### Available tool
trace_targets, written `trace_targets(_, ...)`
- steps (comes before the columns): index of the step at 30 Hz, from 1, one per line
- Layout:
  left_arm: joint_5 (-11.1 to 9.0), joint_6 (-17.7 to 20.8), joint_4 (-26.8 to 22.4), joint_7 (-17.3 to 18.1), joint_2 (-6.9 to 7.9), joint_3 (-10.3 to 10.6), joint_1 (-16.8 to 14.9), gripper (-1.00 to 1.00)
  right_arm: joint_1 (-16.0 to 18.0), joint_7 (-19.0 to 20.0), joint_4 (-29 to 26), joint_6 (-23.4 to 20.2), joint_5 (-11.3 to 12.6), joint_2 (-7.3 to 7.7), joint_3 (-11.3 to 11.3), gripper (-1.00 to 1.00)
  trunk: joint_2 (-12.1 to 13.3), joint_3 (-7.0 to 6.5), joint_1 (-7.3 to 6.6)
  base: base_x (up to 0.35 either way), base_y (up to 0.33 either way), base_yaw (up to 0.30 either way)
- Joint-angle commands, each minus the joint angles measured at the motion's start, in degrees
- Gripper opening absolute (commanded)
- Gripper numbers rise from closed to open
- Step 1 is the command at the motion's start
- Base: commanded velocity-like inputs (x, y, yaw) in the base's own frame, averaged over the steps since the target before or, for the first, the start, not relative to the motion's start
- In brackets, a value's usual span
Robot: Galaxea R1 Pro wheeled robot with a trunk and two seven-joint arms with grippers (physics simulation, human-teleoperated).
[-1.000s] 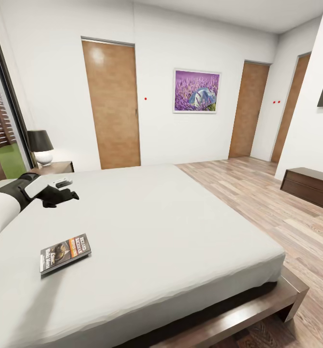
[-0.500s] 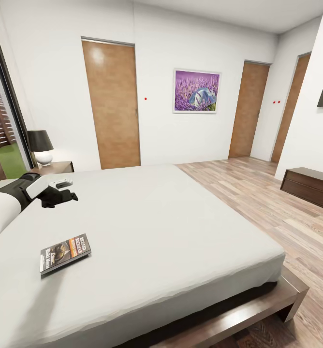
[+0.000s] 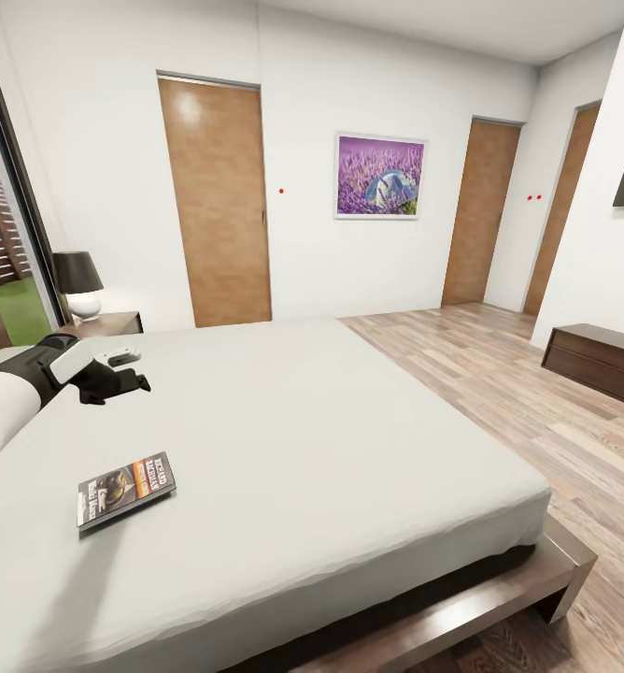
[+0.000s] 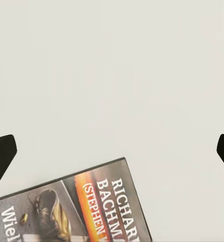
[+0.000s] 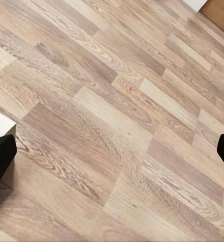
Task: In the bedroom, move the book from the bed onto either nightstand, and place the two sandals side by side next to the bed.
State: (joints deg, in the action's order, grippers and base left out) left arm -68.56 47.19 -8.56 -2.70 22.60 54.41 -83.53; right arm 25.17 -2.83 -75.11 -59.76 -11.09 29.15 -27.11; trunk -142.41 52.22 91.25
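Observation:
The book, a dark paperback with an orange band, lies flat on the off-white bed near its front left. My left gripper hovers above the mattress a short way beyond the book, towards the nightstand. In the left wrist view the left gripper is open, with dark fingertips far apart and the book partly in frame below them. My right gripper is open over bare wood floor. The sandals are out of view.
A black-shaded lamp stands on the nightstand by the window. Three wooden doors and a purple painting line the far wall. A low dark dresser sits at the right, with open floor between it and the bed.
The left gripper has drifted only very slightly above the bed. The book and the view are unchanged.

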Motion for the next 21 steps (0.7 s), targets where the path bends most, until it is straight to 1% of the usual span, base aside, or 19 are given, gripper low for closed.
trace_targets(1,-0.5,0.3,-0.1,-0.3,0.06,0.3,0.0,1.0,0.0,-0.1,0.0,-0.2,0.0,0.02,0.0,1.0,0.0,0.06,-0.01,0.0,0.0,0.0)
trace_targets(10,-0.5,0.8,-0.1,-0.2,0.05,0.3,0.0,1.0,-0.1,-0.2,0.0,-0.2,0.0,-0.01,0.0,1.0,0.0,-0.1,-0.01,0.0,0.0,0.0)
trace_targets(21,-0.5,1.2,-0.1,-0.3,-0.01,0.3,-0.1,1.0,-0.2,-0.3,0.0,-0.2,-0.1,-0.09,0.0,1.0,0.0,-0.95,-0.01,0.0,0.0,0.0)
